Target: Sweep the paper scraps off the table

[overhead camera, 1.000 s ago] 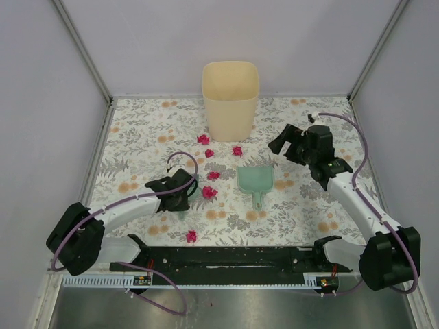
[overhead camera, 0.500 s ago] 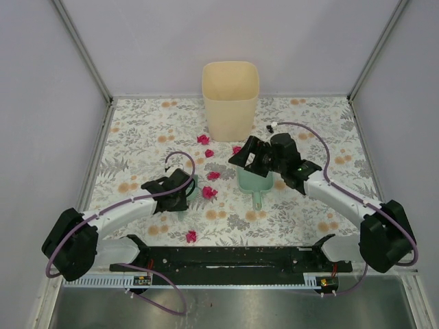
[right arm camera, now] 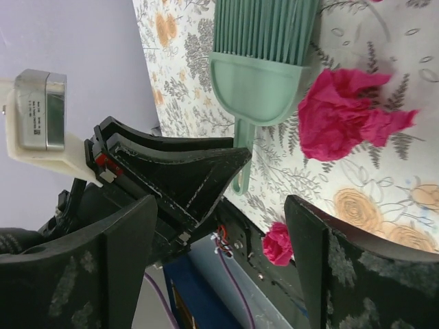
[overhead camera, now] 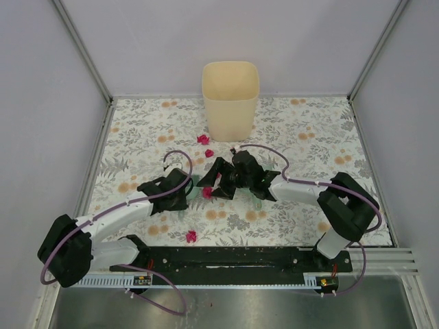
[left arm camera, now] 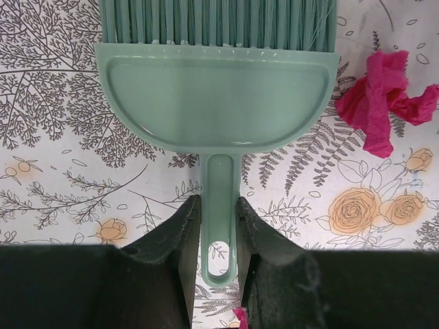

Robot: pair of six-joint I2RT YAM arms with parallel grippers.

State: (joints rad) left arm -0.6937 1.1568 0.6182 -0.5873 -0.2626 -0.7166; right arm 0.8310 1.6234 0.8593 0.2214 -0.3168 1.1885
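Fingers (left arm camera: 185, 250) of the left gripper (left arm camera: 221, 240) are pinching the brush (left arm camera: 216, 103) handle in the left wrist view, a paper scrap (left arm camera: 381, 103) lying just beside the brush head. Right wrist view: the right gripper (right arm camera: 223, 226) is hanging spread beside the brush, so sweeping is risking a collision. From above, more paper scraps (overhead camera: 204, 139) are lying beyond the brush on the table (overhead camera: 137, 130), easily scattered.
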